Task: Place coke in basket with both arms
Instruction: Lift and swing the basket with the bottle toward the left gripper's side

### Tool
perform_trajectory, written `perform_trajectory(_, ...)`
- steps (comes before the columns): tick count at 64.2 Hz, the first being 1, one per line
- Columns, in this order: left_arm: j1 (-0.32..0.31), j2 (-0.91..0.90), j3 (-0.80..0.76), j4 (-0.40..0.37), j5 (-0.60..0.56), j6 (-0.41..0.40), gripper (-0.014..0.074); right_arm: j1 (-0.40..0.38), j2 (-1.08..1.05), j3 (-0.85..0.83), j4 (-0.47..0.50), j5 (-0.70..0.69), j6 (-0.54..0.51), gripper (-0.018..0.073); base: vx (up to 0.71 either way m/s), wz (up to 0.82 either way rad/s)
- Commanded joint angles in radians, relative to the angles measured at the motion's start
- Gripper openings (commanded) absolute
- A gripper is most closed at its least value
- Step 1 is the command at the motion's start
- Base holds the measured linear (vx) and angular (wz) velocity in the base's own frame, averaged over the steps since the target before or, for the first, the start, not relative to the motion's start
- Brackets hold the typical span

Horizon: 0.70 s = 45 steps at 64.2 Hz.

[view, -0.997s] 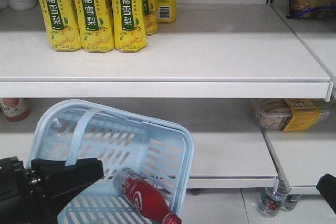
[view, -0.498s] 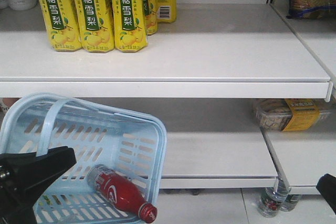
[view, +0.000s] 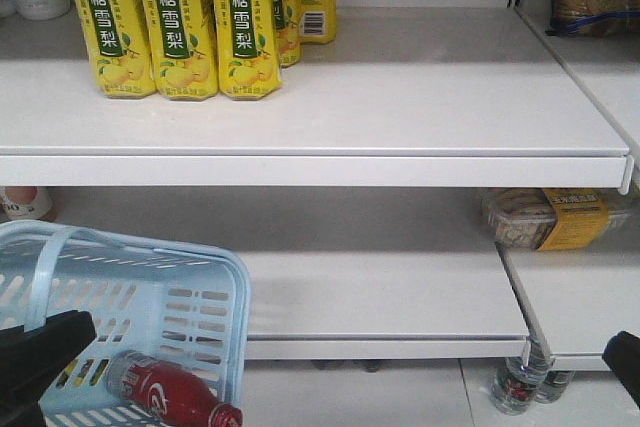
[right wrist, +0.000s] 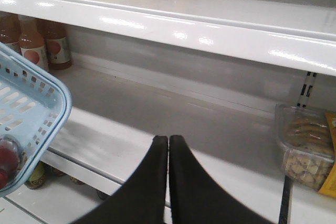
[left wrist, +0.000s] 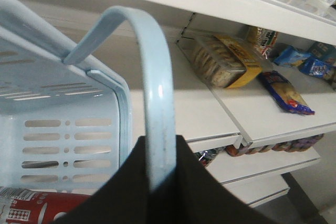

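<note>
Down at the lower left, the coke (view: 170, 397) lies on its side inside the basket (view: 200, 287), red with white script, its far end cut off by the frame edge. Only part of the basket shows. The left gripper (left wrist: 160, 182) has its black fingers closed around the basket's loop handle (left wrist: 157, 93), its body mostly out of view. The right gripper (right wrist: 168, 153) hangs empty, tips pressed together, in front of the lower shelf (right wrist: 157, 108). Yellow drink cartons (view: 170, 22) stand on the upper shelf.

Your black pointed right gripper (right wrist: 168, 145) is sitting closed at 6 o'clock; the light blue slotted plastic basket (right wrist: 37, 114) is showing at 9 o'clock.
</note>
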Motion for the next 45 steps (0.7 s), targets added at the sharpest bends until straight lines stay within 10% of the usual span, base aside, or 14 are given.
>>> perform_trajectory(1, -0.003, -0.040, -0.002, 0.073, -0.211, -0.058, -0.0006, 0.000, 0.010, -0.027, -0.010, -0.078, -0.001, -0.0009, 0.00, 0.00)
perform_trajectory(45, 0.250, -0.250, 0.196, 0.343, -0.277, -0.194, -0.0006, 0.000, 0.010, -0.027, -0.009, -0.075, -0.001, -0.0009, 0.00, 0.00)
